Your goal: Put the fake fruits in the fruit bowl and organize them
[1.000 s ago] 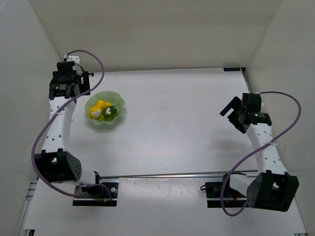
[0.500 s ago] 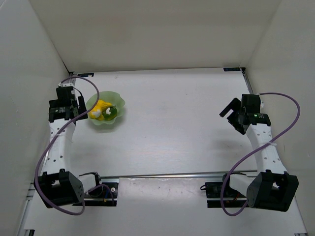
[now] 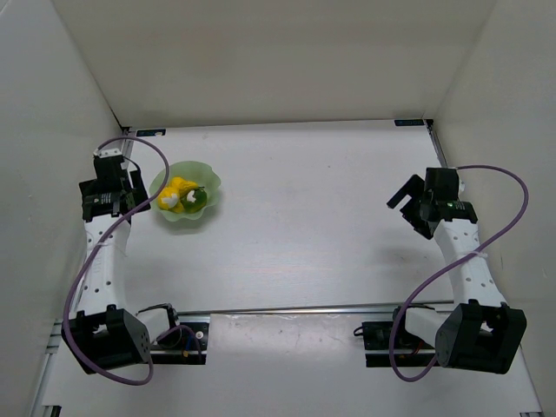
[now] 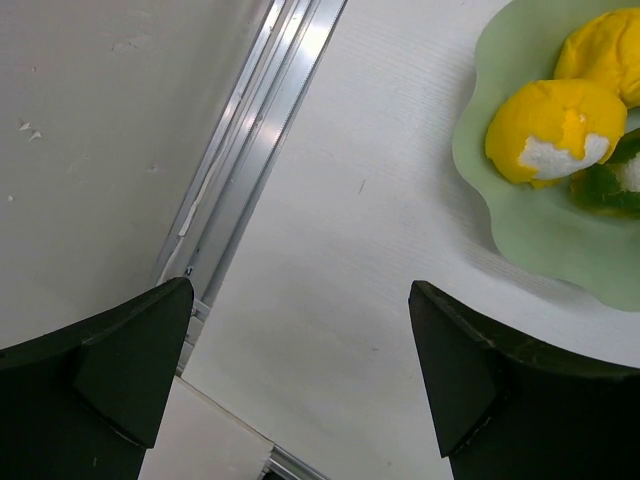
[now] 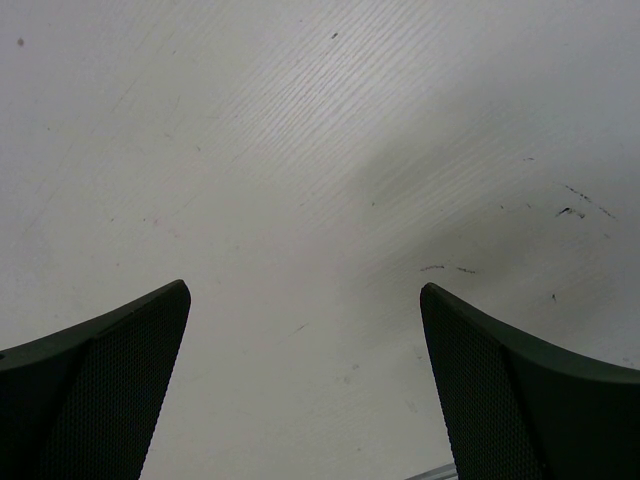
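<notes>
Fake fruits [image 3: 182, 196] all in fruit bowl [image 3: 182, 220], frame left; left gripper [image 4: 300, 335] & right gripper [image 5: 305, 300] fingers apart, empty: lift away w/o nudging rim.

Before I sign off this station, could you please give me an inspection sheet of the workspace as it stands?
Surface: white table; a few small dark scuffs below the right wrist.
Job's things: fruit bowl at far left; yellow pear, yellow-and-white piece and dark green fruit all inside it, bunched together.
Clutter: nothing seen.
Grippers: left gripper open and empty, beside the bowl; right gripper open and empty, over bare table.
Cables: purple cables looped along both arms.
Surroundings: white walls on three sides.
</notes>
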